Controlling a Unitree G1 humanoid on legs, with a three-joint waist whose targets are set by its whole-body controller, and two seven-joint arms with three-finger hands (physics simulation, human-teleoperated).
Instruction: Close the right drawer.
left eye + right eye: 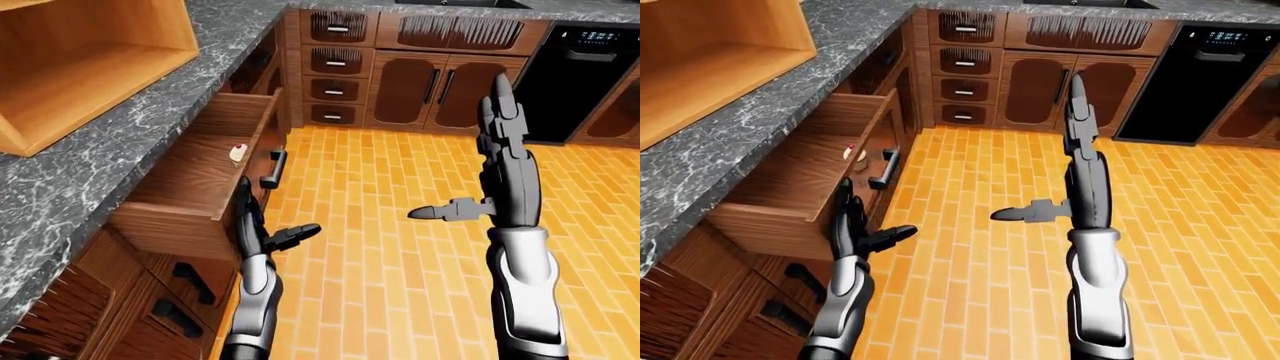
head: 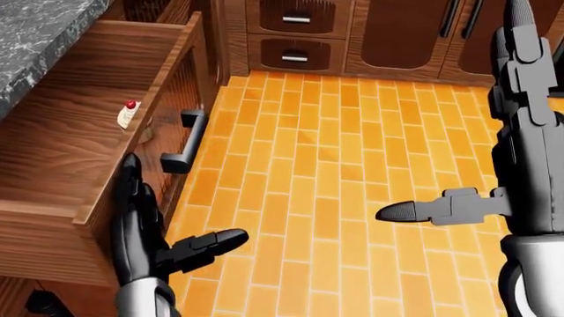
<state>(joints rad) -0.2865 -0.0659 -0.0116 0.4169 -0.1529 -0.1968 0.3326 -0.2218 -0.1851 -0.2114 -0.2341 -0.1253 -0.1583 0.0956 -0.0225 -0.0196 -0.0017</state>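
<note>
Item: right drawer, wood, pulled well out from under the grey marbled table; occupies the 9 to 11 o'clock part of the head view. Long axis runs from 6 o'clock up toward 12 o'clock in that view, front panel facing the orange tiled floor.

Fitting: dark bar handle on the front panel, upright along the panel's length.

Contents: one small cupcake with a red top, lying close inside the front panel.

Left hand: fingers spread and straight, gripping nothing; flat against or just beside the outer face of the front panel, below the handle at about 7 o'clock. Actual contact cannot be told. Thumb points toward 3 o'clock, away from the drawer.

Right hand: fingers apart and extended toward 12 o'clock, empty, held over the floor at 3 o'clock, well apart from the drawer.

Assessment: the drawer lies at 9 o'clock from the left hand, which is much the nearer. The closing push would likely run toward 9 o'clock, square to the panel.
</note>
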